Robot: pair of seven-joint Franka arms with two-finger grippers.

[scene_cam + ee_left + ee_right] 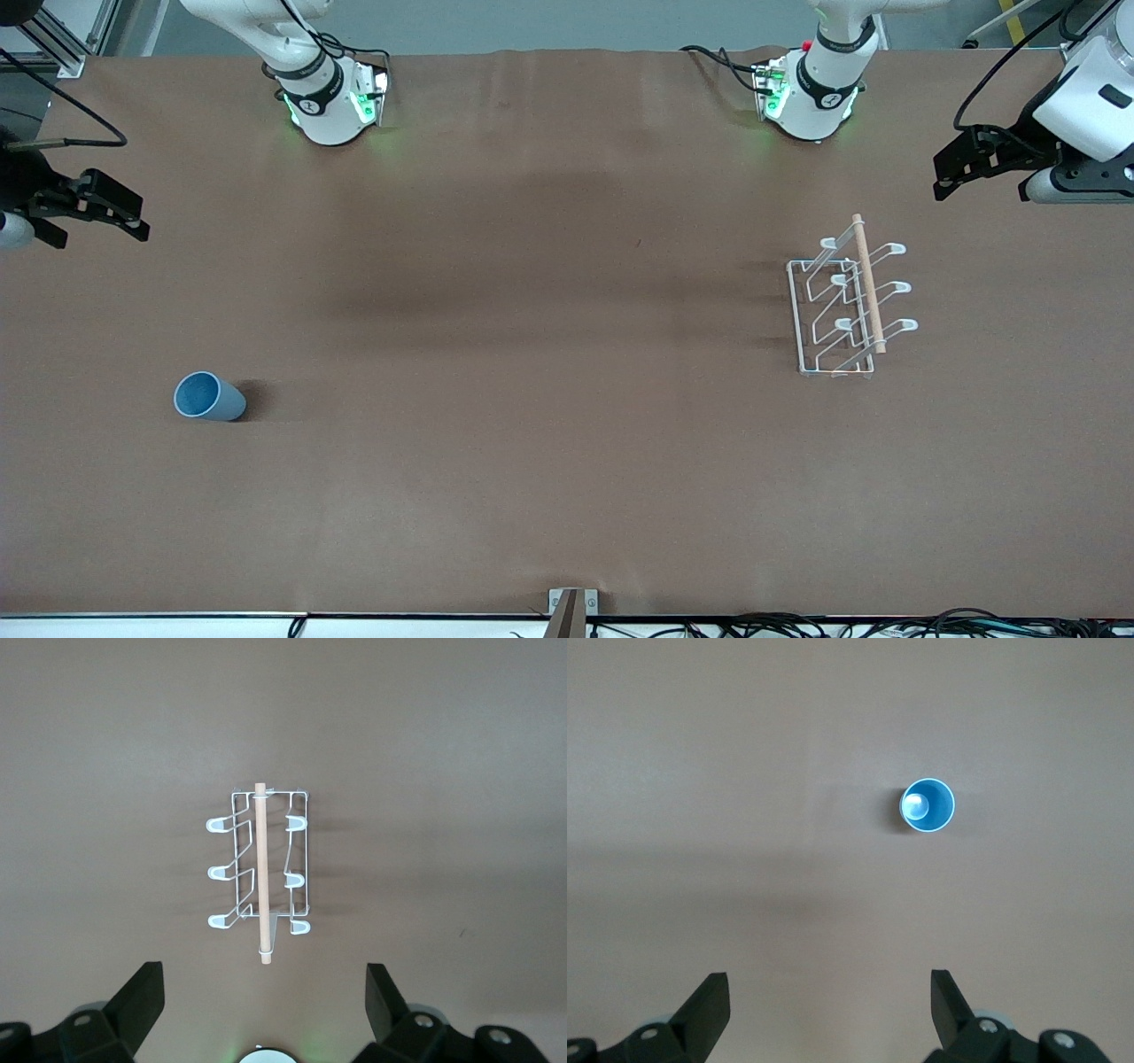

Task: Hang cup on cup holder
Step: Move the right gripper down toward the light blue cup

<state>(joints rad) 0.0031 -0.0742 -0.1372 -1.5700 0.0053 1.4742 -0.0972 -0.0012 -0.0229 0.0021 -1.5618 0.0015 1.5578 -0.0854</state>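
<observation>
The light-blue cup (pixel 208 396) stands upright, mouth up, on the brown table toward the right arm's end; the right wrist view looks down into the cup (pixel 928 804). The white wire cup holder (pixel 846 301) with its wooden rod stands toward the left arm's end, nothing on its prongs, and the left wrist view shows the holder (pixel 261 864) from above. My right gripper (pixel 133 220) hangs open and empty over the table at its own end, well above the cup. My left gripper (pixel 946 173) hangs open and empty over the table near the holder.
Both arm bases (pixel 332 102) (pixel 811 93) stand along the table's edge farthest from the front camera. A small metal bracket (pixel 571 607) and loose cables (pixel 797 627) lie at the nearest edge. Bare brown cover (pixel 532 354) spans between cup and holder.
</observation>
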